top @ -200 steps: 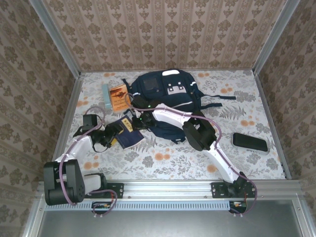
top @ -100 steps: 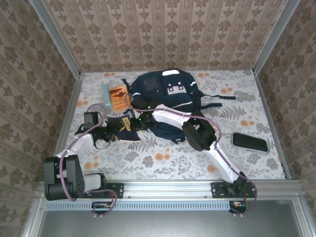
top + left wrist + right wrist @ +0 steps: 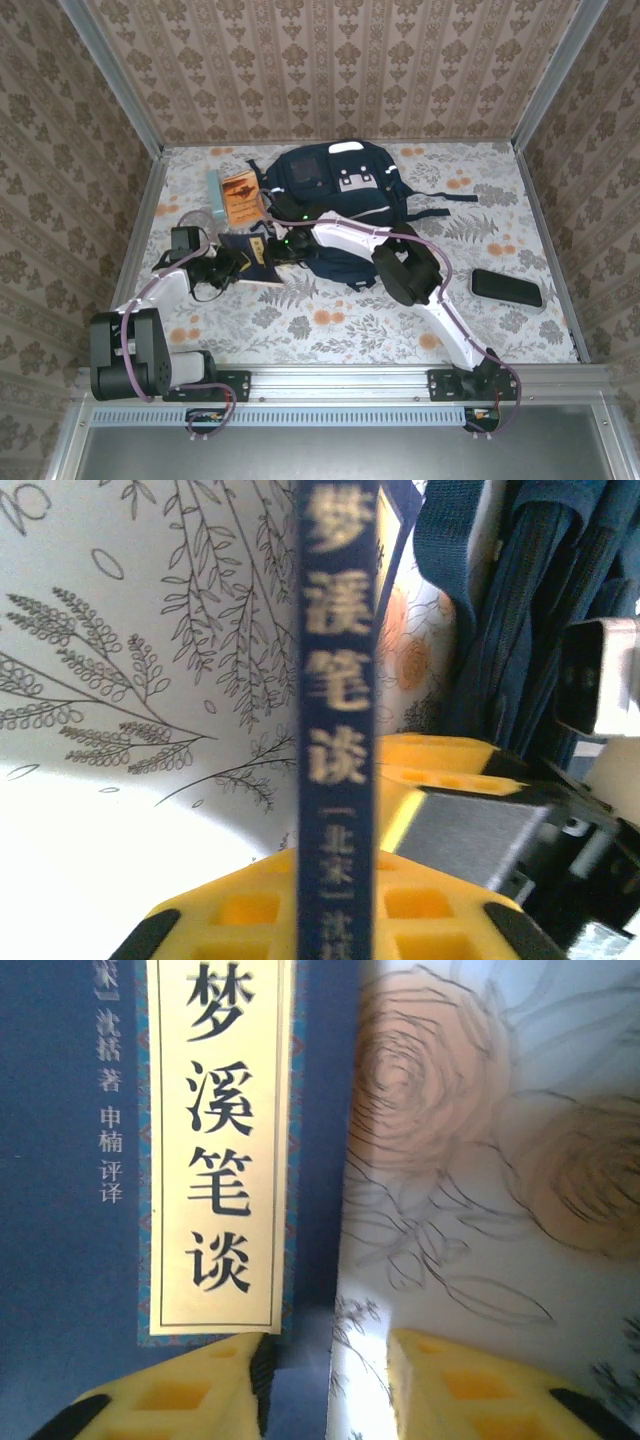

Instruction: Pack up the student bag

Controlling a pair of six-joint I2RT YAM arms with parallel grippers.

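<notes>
The student bag [image 3: 330,192], navy with white patches, lies at the back middle of the table; its blue fabric and zips show in the left wrist view [image 3: 520,630]. Just in front of it, to the left, is a blue book [image 3: 248,256] with a cream title label [image 3: 215,1150]. My left gripper [image 3: 226,270] is shut on the book's spine [image 3: 338,730], which stands upright between the yellow fingers [image 3: 250,905]. My right gripper [image 3: 272,248] is open around the book's edge [image 3: 325,1360], with a gap to its right finger [image 3: 470,1390].
An orange book [image 3: 240,196] and a teal one [image 3: 216,192] lie at the back left beside the bag. A flat black case [image 3: 507,288] lies at the right. Papered walls close in the table on three sides.
My left gripper has closed on the blue book's spine, and the book has shifted a little back and left. The right gripper's jaws have widened.
</notes>
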